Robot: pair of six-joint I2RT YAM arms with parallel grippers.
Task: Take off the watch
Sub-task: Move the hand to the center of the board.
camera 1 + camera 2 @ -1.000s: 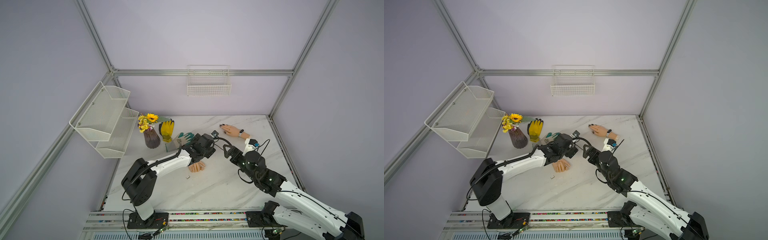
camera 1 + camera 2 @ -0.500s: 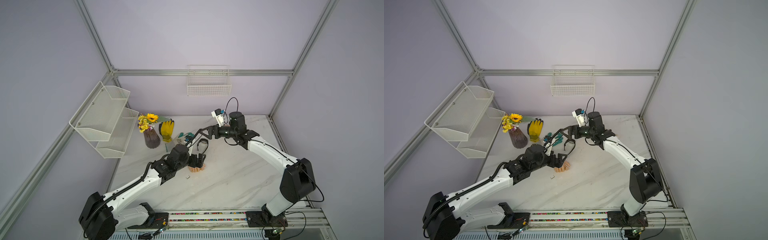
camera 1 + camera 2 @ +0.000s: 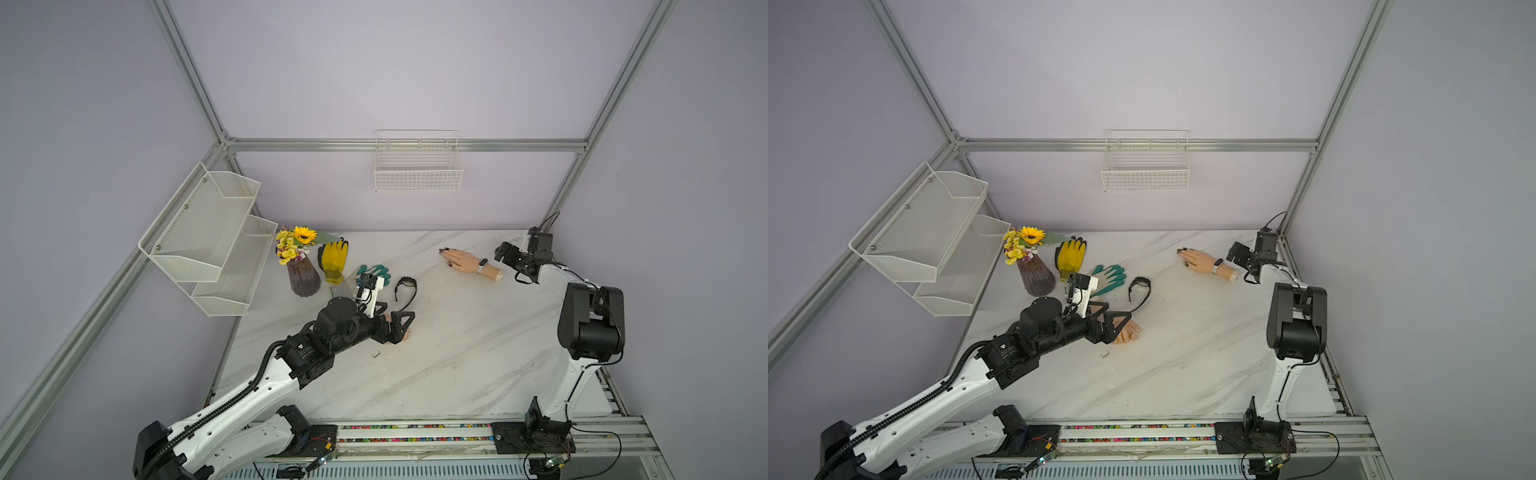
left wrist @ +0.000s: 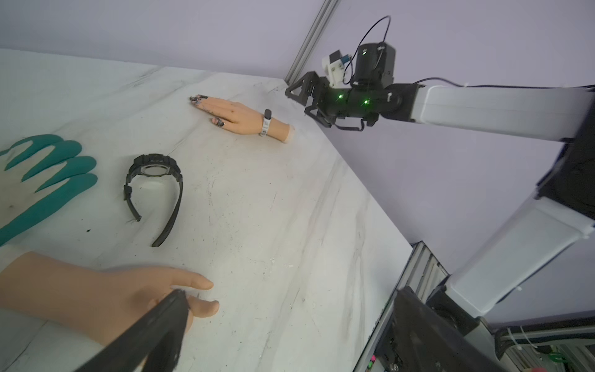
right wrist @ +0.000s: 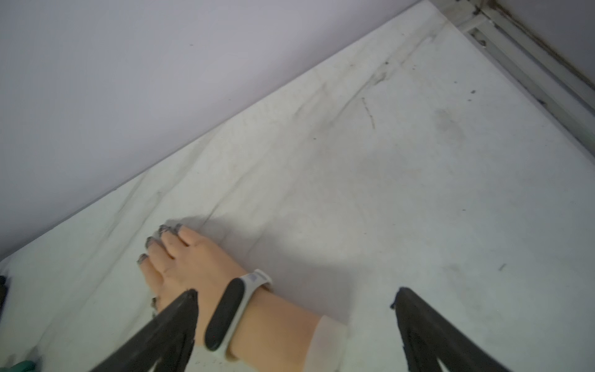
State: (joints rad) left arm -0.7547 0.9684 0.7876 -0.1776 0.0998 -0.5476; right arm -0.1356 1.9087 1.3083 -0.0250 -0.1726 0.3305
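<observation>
A white mesh two-tier shelf [image 3: 208,232] hangs on the wall past the left edge of the white marble counter [image 3: 457,353]. In the counter's back left corner stands a dark ribbed vase of yellow artificial flowers [image 3: 303,276]. Just beside it are a yellow rubber glove [image 3: 333,259] and then a teal rubber glove [image 3: 376,274].

Toward the front edge from these, the left gripper [image 3: 395,322] hovers over a bare flesh-coloured mannequin hand [image 3: 1129,330]. Its jaws are spread wide and hold nothing. In the left wrist view one finger [image 4: 161,322] crosses the hand's fingertips; it is well above them and does not touch them.

A black plastic digital wristwatch [image 3: 406,286] lies unbuckled on the counter beside the teal glove. A white wire basket [image 3: 417,174] hangs on the back wall.

Near the back right corner a second mannequin hand with dark painted nails [image 3: 461,262] lies palm down. It wears the slim black-faced watch with a white band [image 3: 482,266] on its wrist. The right gripper [image 3: 508,262] sits just beside the wrist end with its jaws wide apart, gripping nothing.
</observation>
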